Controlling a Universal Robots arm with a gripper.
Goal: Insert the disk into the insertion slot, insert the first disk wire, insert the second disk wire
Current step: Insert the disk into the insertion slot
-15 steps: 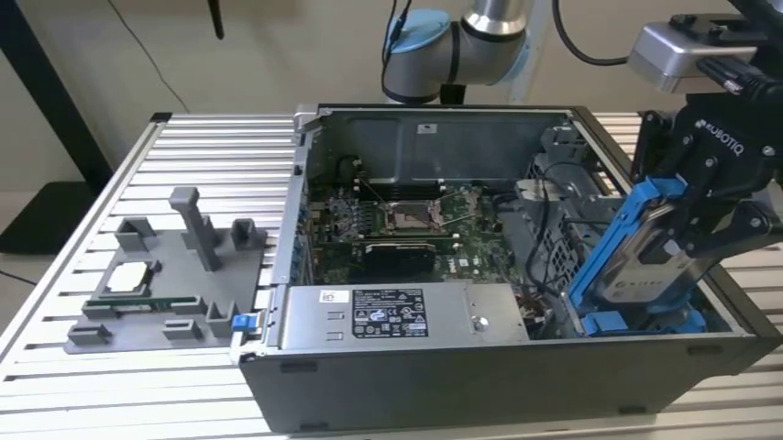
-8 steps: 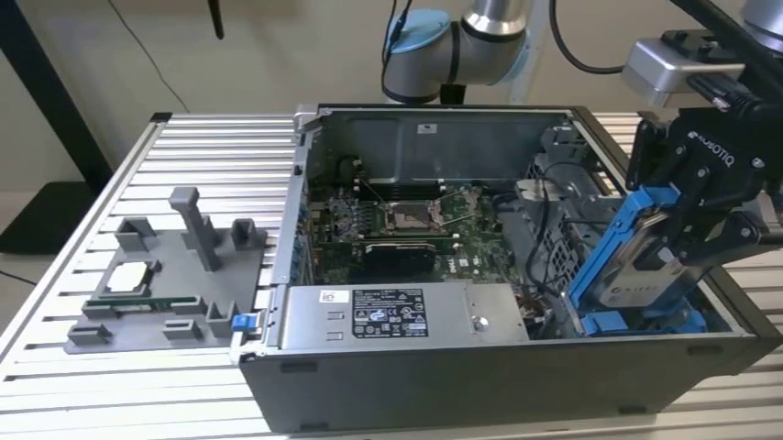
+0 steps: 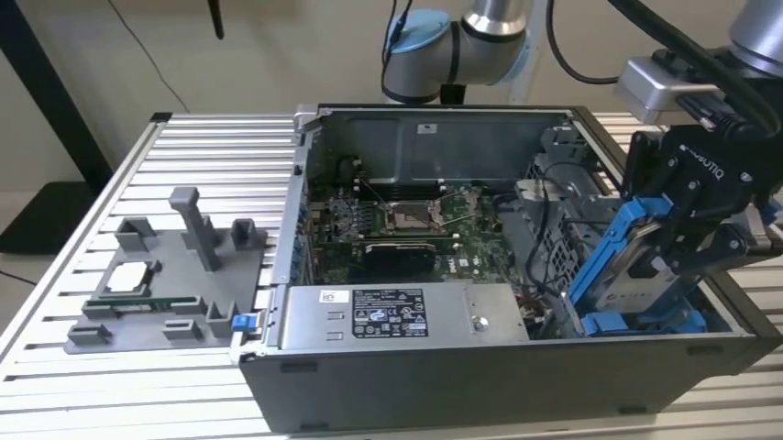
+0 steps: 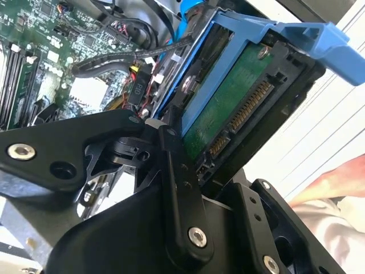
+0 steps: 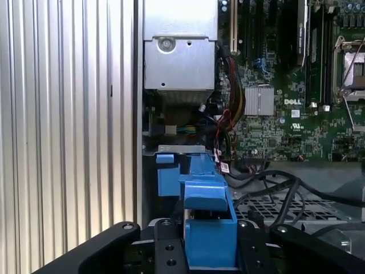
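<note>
My gripper (image 3: 670, 261) is shut on the disk (image 3: 639, 280), a silver-grey drive in a blue carrier frame (image 3: 608, 246). The disk is tilted steeply, its lower end down inside the open computer case at the exterior view's right, by the drive bay (image 3: 575, 307). In the second wrist view the disk's green underside (image 4: 228, 108) and its connector sit between the black fingers (image 4: 174, 165). The blue carrier (image 5: 208, 225) stands between both fingers (image 5: 168, 254) in the first wrist view, above the bay. Loose black wires (image 5: 274, 188) lie beside the bay.
The grey labelled power-supply box (image 3: 391, 316) lies along the case's near wall, with the motherboard (image 3: 404, 220) behind it. A grey fixture plate (image 3: 159, 275) rests on the slatted table at the exterior view's left. A person's hand (image 4: 336, 180) is close by.
</note>
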